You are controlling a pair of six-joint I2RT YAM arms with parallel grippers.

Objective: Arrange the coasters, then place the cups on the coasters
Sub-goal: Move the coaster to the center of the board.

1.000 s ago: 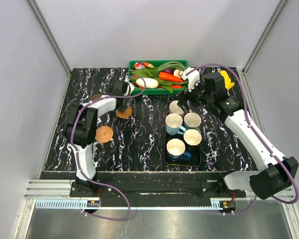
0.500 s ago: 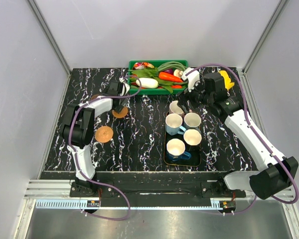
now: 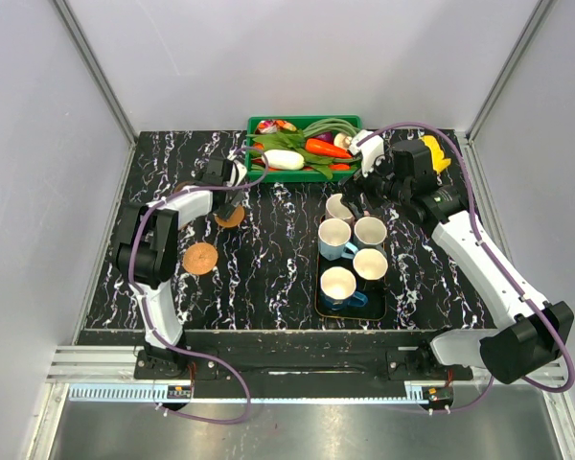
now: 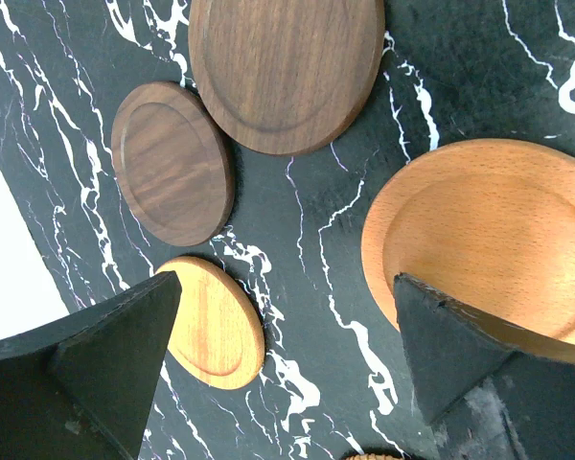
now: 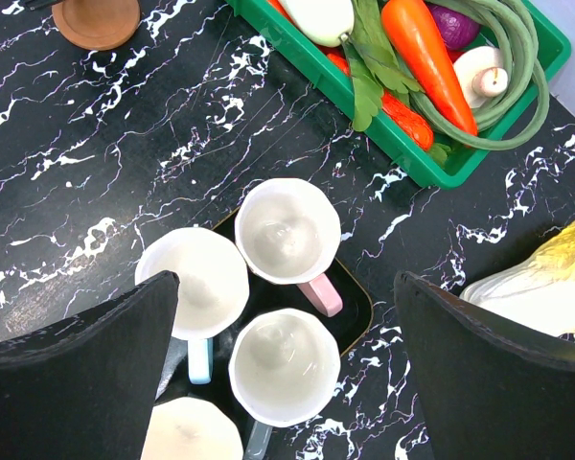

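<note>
**Left arm nudges one coaster to the left**

Nearest us, all five cups [image 3: 338, 285] sit in the black tray [image 3: 319, 287], none on a coaster yet. Left of the tray, a light coaster [image 3: 200, 258] lies by itself. Beyond it, off the tray's far-left corner, lies an orange-brown coaster [image 3: 230, 218]. A second ago the left gripper [image 4: 286, 287] hung right over that coaster. It has since nudged the coaster slightly farther left of the tray, with its jaws spread wide and nothing between them. It now looks down on the dark coasters [image 4: 172, 163] clustered there. We judge that one coaster has been laid out and its place is still being adjusted. Over the tray's far end, the right gripper [image 5: 286, 283] hangs wide and empty, unmoved, above the cups.
</note>
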